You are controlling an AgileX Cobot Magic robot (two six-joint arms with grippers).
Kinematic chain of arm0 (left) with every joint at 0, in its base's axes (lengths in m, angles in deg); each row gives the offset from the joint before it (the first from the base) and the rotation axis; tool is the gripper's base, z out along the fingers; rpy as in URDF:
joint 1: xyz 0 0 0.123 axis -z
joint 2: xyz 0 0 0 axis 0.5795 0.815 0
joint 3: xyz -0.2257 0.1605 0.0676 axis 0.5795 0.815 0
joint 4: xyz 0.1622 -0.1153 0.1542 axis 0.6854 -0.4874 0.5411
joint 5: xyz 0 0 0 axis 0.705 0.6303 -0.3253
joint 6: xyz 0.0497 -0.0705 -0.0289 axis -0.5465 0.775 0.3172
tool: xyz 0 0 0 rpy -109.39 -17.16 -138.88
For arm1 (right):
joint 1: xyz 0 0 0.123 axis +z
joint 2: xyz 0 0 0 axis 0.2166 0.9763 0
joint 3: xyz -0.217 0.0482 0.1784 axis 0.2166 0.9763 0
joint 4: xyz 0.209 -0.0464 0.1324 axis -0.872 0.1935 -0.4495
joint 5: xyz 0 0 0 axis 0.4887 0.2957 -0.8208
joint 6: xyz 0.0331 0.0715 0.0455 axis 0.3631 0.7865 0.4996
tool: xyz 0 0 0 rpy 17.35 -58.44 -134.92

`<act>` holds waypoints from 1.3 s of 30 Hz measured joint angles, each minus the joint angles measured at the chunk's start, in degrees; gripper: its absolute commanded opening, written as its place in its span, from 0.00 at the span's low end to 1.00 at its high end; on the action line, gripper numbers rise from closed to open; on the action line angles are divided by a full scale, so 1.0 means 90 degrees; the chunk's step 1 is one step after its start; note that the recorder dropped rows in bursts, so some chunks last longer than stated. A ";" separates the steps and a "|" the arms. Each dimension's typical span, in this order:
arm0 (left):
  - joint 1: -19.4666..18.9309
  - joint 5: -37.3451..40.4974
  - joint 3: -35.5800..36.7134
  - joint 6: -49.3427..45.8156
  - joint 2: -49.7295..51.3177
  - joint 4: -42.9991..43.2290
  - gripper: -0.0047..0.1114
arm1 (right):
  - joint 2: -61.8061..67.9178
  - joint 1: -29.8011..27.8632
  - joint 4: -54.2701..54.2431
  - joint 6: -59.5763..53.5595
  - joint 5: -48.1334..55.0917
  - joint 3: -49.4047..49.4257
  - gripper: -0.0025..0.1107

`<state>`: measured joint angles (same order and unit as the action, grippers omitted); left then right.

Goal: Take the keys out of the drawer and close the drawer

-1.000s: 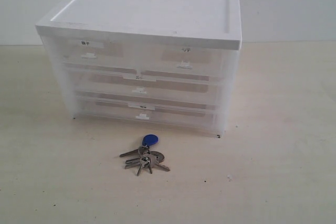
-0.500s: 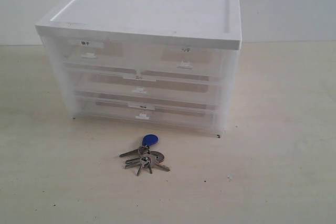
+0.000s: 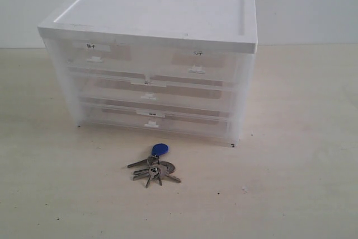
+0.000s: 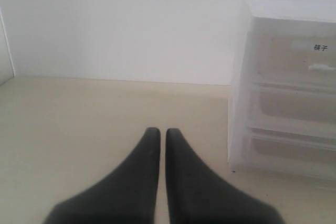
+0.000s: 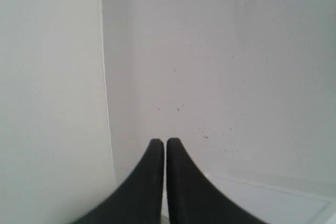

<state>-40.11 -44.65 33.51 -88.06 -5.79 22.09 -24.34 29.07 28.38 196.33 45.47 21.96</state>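
Note:
The keys, silver on a ring with a blue fob, lie on the table just in front of the cabinet. The drawer, the lowest translucent tier with a small white tab handle, sits pushed in flush with the cabinet front. No arm shows in the exterior view. In the left wrist view my left gripper is shut with nothing between its black fingers, over bare table beside the cabinet. My right gripper is shut and empty too, facing a white wall corner.
The white-topped cabinet stands at the back middle of the beige table, with a full-width middle drawer and two half-width drawers above. A white wall runs behind.

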 measured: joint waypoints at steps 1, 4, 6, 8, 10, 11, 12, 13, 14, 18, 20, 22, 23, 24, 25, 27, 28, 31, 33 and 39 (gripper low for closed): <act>0.0000 0.0000 0.0000 0.0000 0.0000 0.0000 0.08 | 0.0000 0.0000 -0.0492 0.0210 0.0199 0.0000 0.02; 0.0000 0.0000 0.0000 0.0000 0.0000 0.0000 0.08 | 0.0000 0.0000 -0.1988 0.0438 0.0618 0.0027 0.02; 0.0000 0.0000 0.0000 0.0000 0.0000 0.0000 0.08 | 0.0000 0.0000 -0.2711 0.0264 0.0860 0.0055 0.02; 0.0000 0.0000 0.0000 0.0000 0.0000 0.0000 0.08 | 0.0000 0.0000 -0.3587 -0.0438 0.1119 0.0107 0.02; 0.0000 0.0000 0.0000 0.0000 0.0000 0.0000 0.08 | 0.0000 0.0000 -0.5443 -0.2111 0.1385 0.0165 0.02; 0.0000 0.0000 0.0000 0.0000 0.0000 0.0000 0.08 | -0.0036 0.0000 -0.6270 -0.3054 0.1532 0.0205 0.02; 0.0000 0.0000 0.0000 0.0000 0.0000 0.0000 0.08 | -0.0097 0.0000 -0.7453 -0.4614 0.1791 0.0283 0.02; 0.0000 0.0000 0.0000 0.0000 0.0000 0.0000 0.08 | -0.0188 0.0000 -0.8102 -0.5676 0.1951 0.0343 0.02; 0.0000 0.0000 0.0000 0.0000 0.0000 0.0000 0.08 | -0.0283 0.0000 -0.8606 -0.6691 0.2091 0.0425 0.02; 0.0000 0.0011 0.0000 0.0000 0.0000 0.0000 0.08 | -0.0704 -0.0266 -0.9632 -1.0114 0.2273 0.1005 0.02; 0.0000 0.0011 0.0000 0.0000 0.0000 0.0000 0.08 | -0.0702 -0.0505 -0.9726 -1.0935 0.2351 0.1303 0.02; 0.0000 0.0011 0.0000 0.0000 0.0000 0.0000 0.08 | -0.0702 -0.0847 -0.9768 -1.1439 0.2474 0.1646 0.02; 0.0000 0.0011 0.0000 0.0000 0.0000 0.0000 0.08 | -0.0702 -0.0995 -0.9783 -1.1570 0.2521 0.1828 0.02; 0.0000 0.0011 0.0000 0.0000 0.0000 0.0000 0.08 | -0.0702 -0.1132 -0.9782 -1.1647 0.2535 0.2023 0.02; 0.0000 0.0011 0.0000 0.0000 0.0000 0.0000 0.08 | -0.0702 -0.1265 -0.9768 -1.1697 0.2547 0.2182 0.02; 0.0000 0.0011 0.0000 0.0000 0.0000 0.0000 0.08 | -0.0702 -0.1525 -0.9734 -1.1778 0.2560 0.2618 0.02; 0.0000 0.0011 0.0000 0.0000 0.0000 0.0000 0.08 | -0.0702 -0.1612 -0.9719 -1.1807 0.2560 0.2812 0.02; 0.0000 0.0011 0.0000 0.0000 0.0000 0.0000 0.08 | -0.0702 -0.1806 -0.9701 -1.1855 0.2825 0.3323 0.02; 0.0000 0.0011 0.0000 0.0000 0.0000 0.0000 0.08 | -0.0702 -0.1873 -0.9671 -1.1933 0.3476 0.3378 0.02; 0.0000 0.0011 0.0000 0.0000 0.0000 0.0000 0.08 | -0.0702 -0.1901 -0.9673 -1.2085 0.4417 0.3418 0.02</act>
<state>-40.11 -44.54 33.51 -88.06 -5.79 22.09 -30.65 11.96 -58.67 87.57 85.22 52.73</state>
